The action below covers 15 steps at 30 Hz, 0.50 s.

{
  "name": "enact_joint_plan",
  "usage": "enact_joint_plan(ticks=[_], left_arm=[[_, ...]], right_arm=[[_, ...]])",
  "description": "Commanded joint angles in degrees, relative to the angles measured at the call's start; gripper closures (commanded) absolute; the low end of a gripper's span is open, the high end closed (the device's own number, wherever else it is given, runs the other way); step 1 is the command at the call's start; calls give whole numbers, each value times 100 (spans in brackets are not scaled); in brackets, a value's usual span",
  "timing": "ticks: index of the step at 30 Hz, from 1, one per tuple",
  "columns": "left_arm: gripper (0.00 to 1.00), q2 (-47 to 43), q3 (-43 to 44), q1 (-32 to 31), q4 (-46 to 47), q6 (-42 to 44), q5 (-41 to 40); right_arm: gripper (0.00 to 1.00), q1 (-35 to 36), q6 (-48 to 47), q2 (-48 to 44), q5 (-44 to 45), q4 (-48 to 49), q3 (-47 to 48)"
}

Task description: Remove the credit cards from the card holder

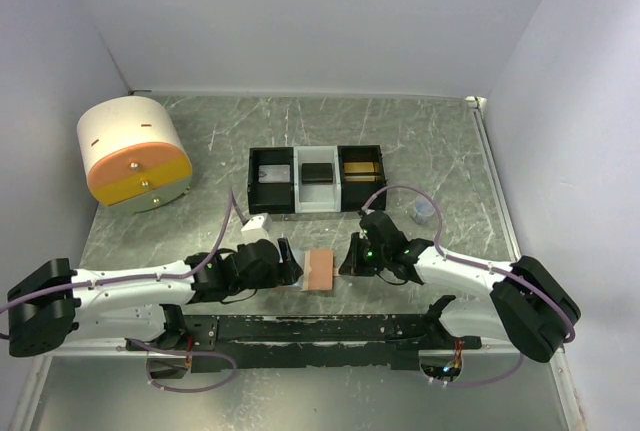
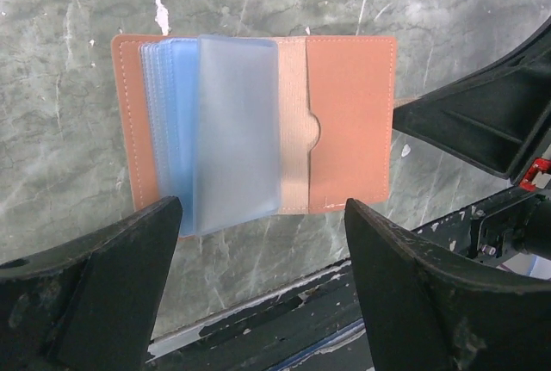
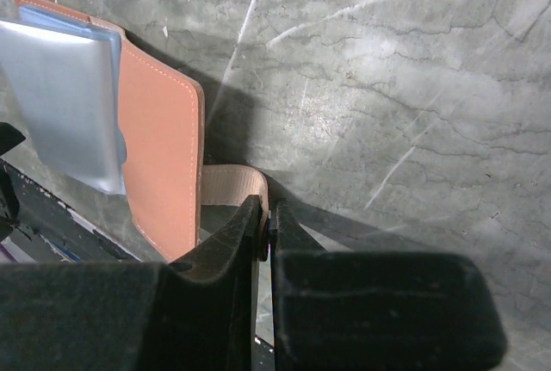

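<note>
The salmon-orange card holder (image 1: 319, 271) lies open on the marbled table between both grippers. The left wrist view shows its orange flap (image 2: 353, 121) and a fan of translucent light blue sleeves (image 2: 237, 130); I can make out no credit cards in them. My left gripper (image 2: 263, 209) hovers open at the holder's near edge, touching nothing, and sits just left of it from above (image 1: 290, 269). My right gripper (image 3: 269, 216) is shut on the holder's beige strap (image 3: 231, 183) beside the orange cover (image 3: 159, 147), at the holder's right side (image 1: 347, 259).
A black-and-white three-compartment tray (image 1: 297, 166) stands behind the holder, with a dark flat card (image 1: 318, 173) in the middle and a gold one (image 1: 360, 167) on the right. A round cream-and-orange drawer box (image 1: 135, 151) sits far left. A small clear cup (image 1: 424, 212) is right.
</note>
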Motion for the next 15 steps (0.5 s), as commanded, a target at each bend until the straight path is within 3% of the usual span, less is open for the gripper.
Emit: enact_joint_plan(ticks=[1, 10, 15], left_arm=[[13, 108, 214, -30, 240, 112, -98], [17, 435, 180, -27, 356, -111, -69], [13, 379, 219, -26, 358, -100, -135]], right_arm=[[100, -38, 7, 23, -29, 105, -137], [100, -41, 16, 120, -88, 166, -111], [100, -45, 15, 157, 74, 50, -99]])
